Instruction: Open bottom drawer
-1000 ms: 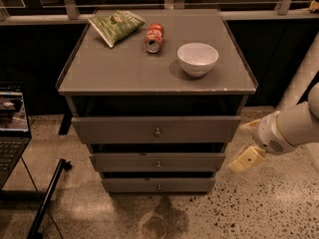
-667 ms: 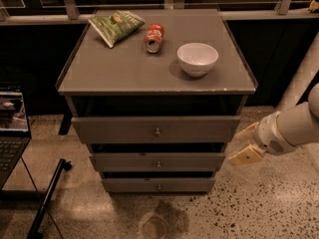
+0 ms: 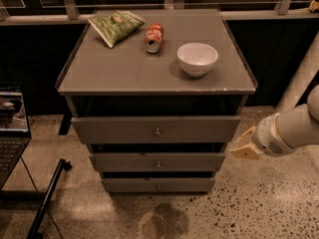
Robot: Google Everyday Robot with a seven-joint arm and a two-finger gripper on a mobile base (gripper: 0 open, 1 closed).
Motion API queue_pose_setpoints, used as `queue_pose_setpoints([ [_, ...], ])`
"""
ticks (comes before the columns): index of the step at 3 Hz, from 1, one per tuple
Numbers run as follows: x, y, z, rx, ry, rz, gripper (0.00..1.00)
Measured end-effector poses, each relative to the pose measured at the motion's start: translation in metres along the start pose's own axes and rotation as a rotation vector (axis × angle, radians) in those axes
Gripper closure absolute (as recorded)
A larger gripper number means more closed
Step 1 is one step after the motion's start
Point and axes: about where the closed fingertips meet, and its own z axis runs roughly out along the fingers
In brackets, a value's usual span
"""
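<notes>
Rightward, the tan-tipped white gripper is held beside the grey wooden chest, higher than the grey flat-fronted bottom drawer; its jaws are closing.

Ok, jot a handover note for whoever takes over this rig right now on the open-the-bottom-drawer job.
Gripper: in the air off the cabinet's right side, about level with the middle drawer, touching nothing.
Bottom drawer: lowest of three fronts, small knob at centre; it looks shut.
Done: arm brought beside the cabinet only; knob not reached.
Left: bring the gripper down and across to the knob, take hold, pull the drawer out.
On top, not part of the job: chip bag, can, white bowl.
</notes>
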Motion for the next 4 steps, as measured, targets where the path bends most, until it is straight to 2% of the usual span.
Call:
queue_pose_setpoints([
  [1,0.011,0.013,0.037,-0.034,-0.08,0.073,1.0],
  [3,0.027,0.034,0.15,-0.101,-0.338,0.309,1.0],
  [4,0.027,0.046,0.192,-0.075,-0.364,0.389,1.0],
])
